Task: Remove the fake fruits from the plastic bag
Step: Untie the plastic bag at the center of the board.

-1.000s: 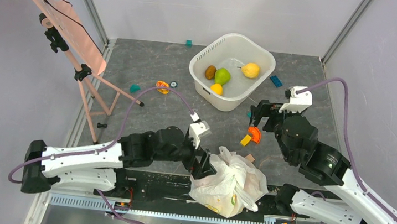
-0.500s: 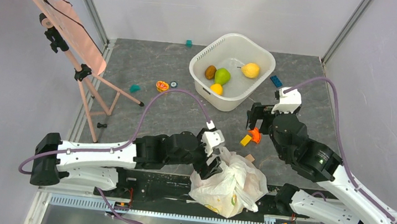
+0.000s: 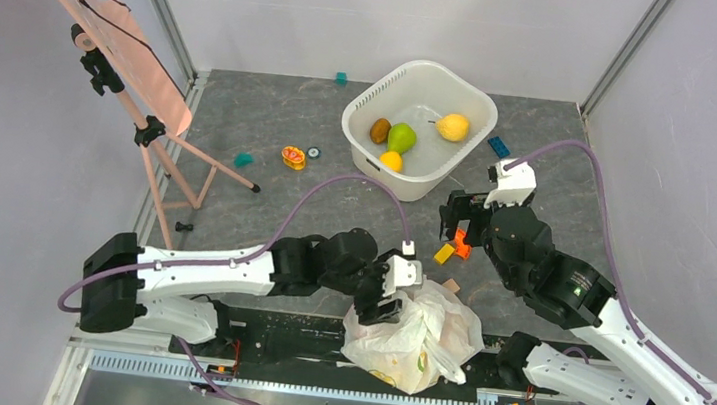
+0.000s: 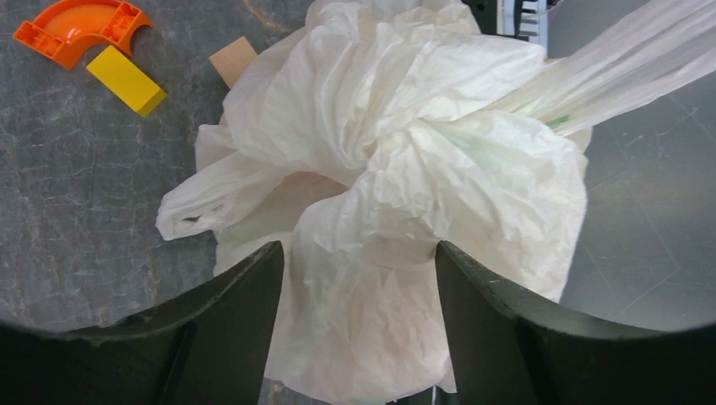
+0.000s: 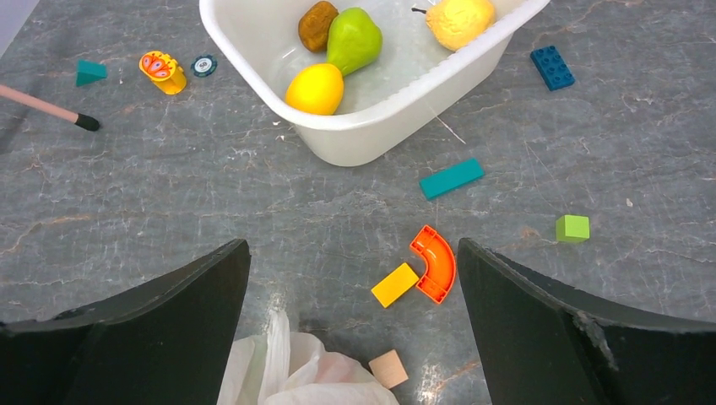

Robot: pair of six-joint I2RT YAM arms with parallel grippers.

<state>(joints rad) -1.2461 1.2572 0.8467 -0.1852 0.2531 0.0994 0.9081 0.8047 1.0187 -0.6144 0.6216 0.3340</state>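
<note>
The plastic bag (image 3: 418, 335) is a crumpled white bundle at the table's near edge, between the arm bases. It fills the left wrist view (image 4: 397, 177), and its top shows in the right wrist view (image 5: 291, 375). The fake fruits inside are hidden; only a faint pink tint shows through the plastic. My left gripper (image 3: 387, 294) is open at the bag's upper left, and in its wrist view (image 4: 357, 253) the jaws straddle a bulge of the bag. My right gripper (image 3: 458, 216) is open and empty, above the table beyond the bag, as its wrist view (image 5: 355, 283) shows.
A white tub (image 3: 420, 129) at the back holds a green pear (image 5: 353, 39), a brown fruit and two yellow fruits. An orange curved block (image 5: 435, 263), a yellow block (image 5: 395, 284) and a tan block (image 5: 388, 368) lie just beyond the bag. An easel (image 3: 109, 46) stands at the left.
My left arm has swung right and its gripper has come onto the bag's upper left. My right gripper has shifted slightly left and down. The bag has hardly moved.
</note>
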